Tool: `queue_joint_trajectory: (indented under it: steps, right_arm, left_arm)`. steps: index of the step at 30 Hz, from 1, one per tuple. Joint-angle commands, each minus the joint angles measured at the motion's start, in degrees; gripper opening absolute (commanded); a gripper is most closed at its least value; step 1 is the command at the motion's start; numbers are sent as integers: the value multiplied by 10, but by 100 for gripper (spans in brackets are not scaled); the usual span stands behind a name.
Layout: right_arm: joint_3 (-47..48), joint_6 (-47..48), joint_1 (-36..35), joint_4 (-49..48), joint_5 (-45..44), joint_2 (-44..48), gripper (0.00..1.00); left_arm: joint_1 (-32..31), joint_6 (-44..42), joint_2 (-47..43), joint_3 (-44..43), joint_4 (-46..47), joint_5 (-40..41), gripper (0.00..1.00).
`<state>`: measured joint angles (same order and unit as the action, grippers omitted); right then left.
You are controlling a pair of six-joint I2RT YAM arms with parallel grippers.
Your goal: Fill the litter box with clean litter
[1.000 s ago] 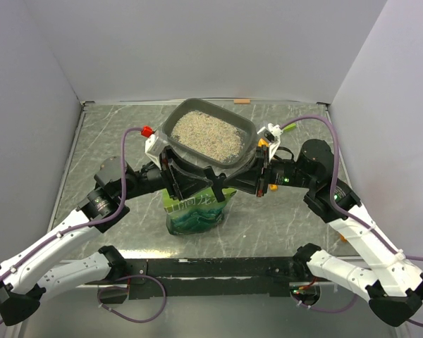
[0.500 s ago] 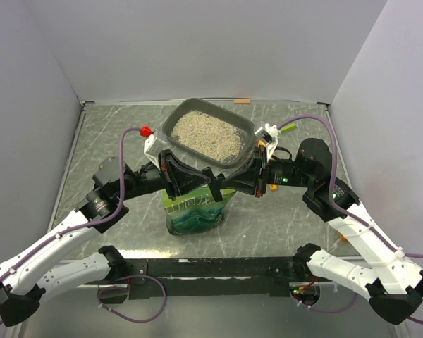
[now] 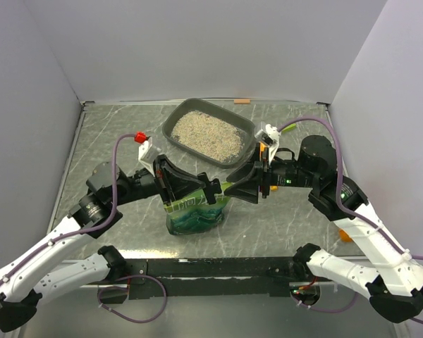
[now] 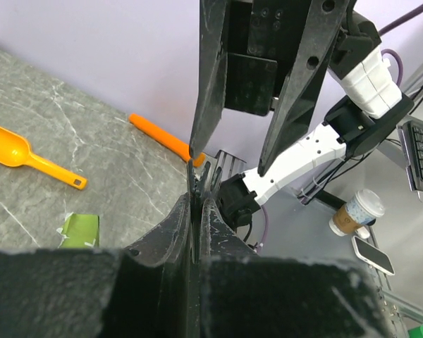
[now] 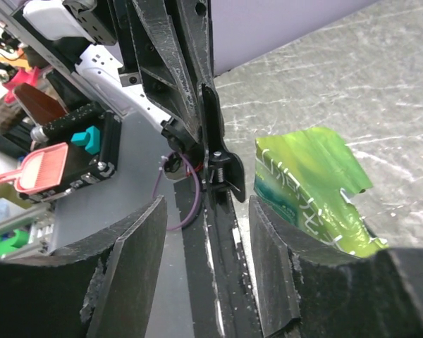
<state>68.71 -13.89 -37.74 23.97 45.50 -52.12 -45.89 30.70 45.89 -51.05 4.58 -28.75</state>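
Note:
The dark-grey litter box (image 3: 173, 124) sits at the back of the table, and clean litter (image 3: 210, 134) covers its floor. In front of it lies a green glossy bag (image 3: 196, 213) with a torn top (image 5: 310, 176). Above the bag my two grippers meet tip to tip. My left gripper (image 3: 213, 189) (image 4: 197, 201) is shut on a small black spring clip (image 5: 222, 167). My right gripper (image 3: 230, 190) (image 5: 206, 204) stands open, its fingers (image 4: 303, 70) either side of the clip and apart from it.
An orange scoop (image 4: 14, 151) lies on the marble table to the right, with an orange stick (image 4: 166, 137) beyond it and a green scrap (image 4: 77, 229) nearby. White walls close the table on three sides. A black rail (image 3: 211, 266) runs along the near edge.
My left gripper closed on the black clip, then my right gripper opened and let go of it. Both arms moved a little sideways.

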Motion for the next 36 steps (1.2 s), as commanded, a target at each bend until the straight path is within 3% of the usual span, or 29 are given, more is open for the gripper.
queue_joint_trajectory:
  steps: [1,13,36]
  right_arm:
    - [19,30,-4,9,-6,11,59]
    - [-8,-2,-5,-66,73,-11,61]
    - [-35,-16,-25,-110,110,-35,65]
  left_arm:
    - [-2,-3,-16,8,8,-19,1]
    - [-1,16,-12,9,39,-65,1]
    - [-1,16,3,-7,56,-70,1]
